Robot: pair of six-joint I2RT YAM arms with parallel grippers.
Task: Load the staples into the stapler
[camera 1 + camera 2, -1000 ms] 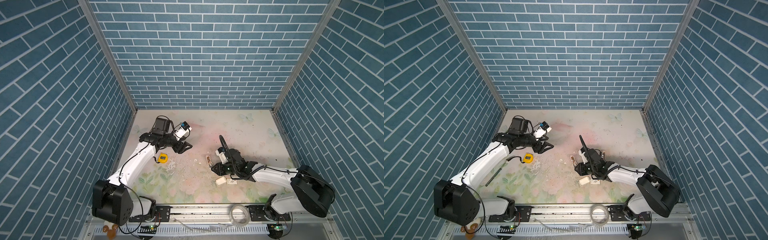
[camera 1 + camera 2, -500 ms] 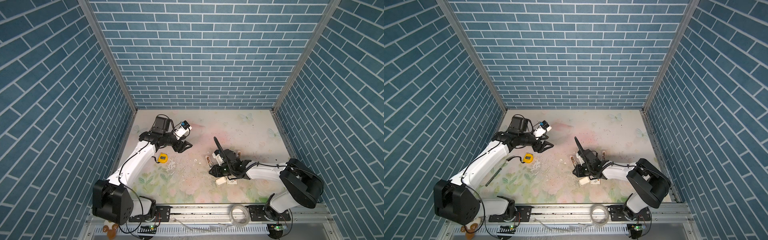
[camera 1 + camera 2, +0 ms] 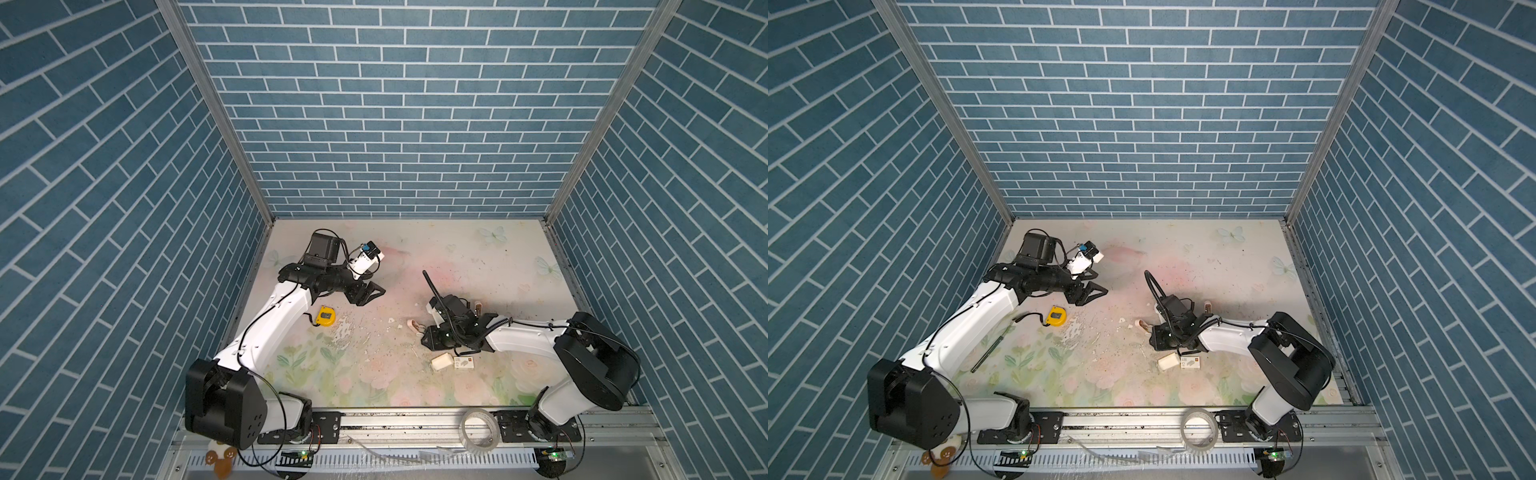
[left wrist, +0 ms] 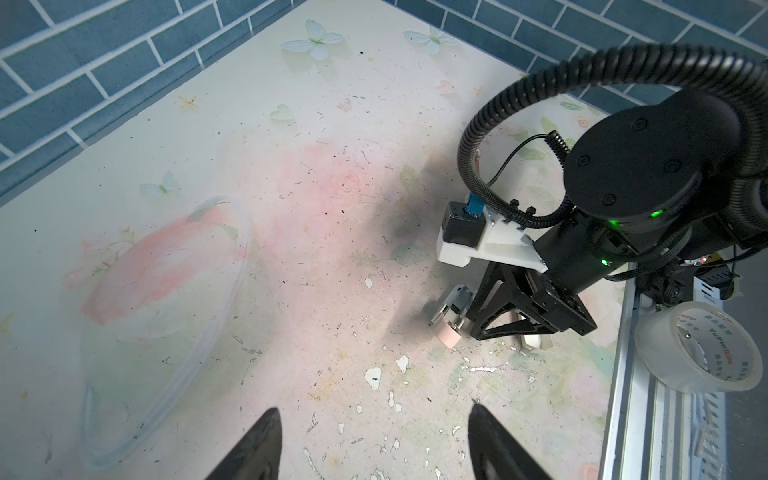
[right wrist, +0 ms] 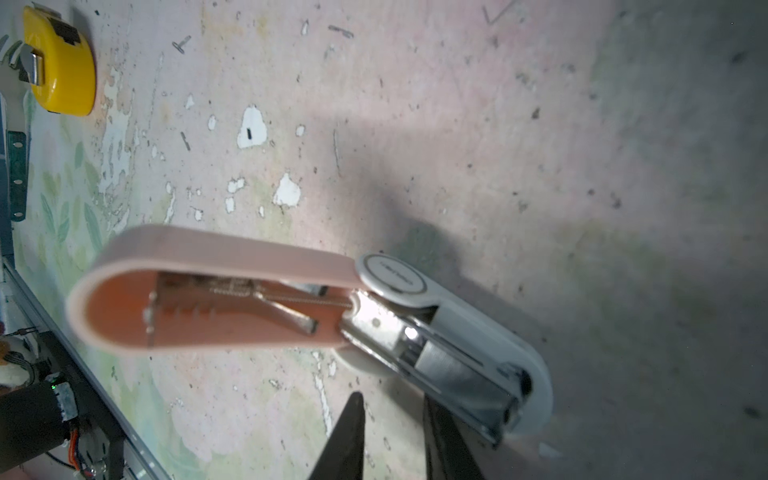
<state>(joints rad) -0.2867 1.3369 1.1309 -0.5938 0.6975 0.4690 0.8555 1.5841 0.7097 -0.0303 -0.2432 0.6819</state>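
While the stapler (image 5: 311, 316) lies hinged open on the desk (image 5: 498, 124), my right claw (image 5: 392, 401) hovers close by it, slightly apart, empty; left claw (image 4: 374, 409) gapes idle. Next, I reckon: fetch a strip from the staples carton (image 3: 464, 363) alongside.

Pink-and-white stapler (image 5: 249, 257), yellow tape measure (image 5: 58, 70), blue brick-patterned walls (image 3: 395, 104)

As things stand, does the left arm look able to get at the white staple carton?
Probably not cleanly. The staple carton lies close beside the right arm, and the right gripper and opened stapler sit roughly between it and the open left gripper, so a collision looks likely.
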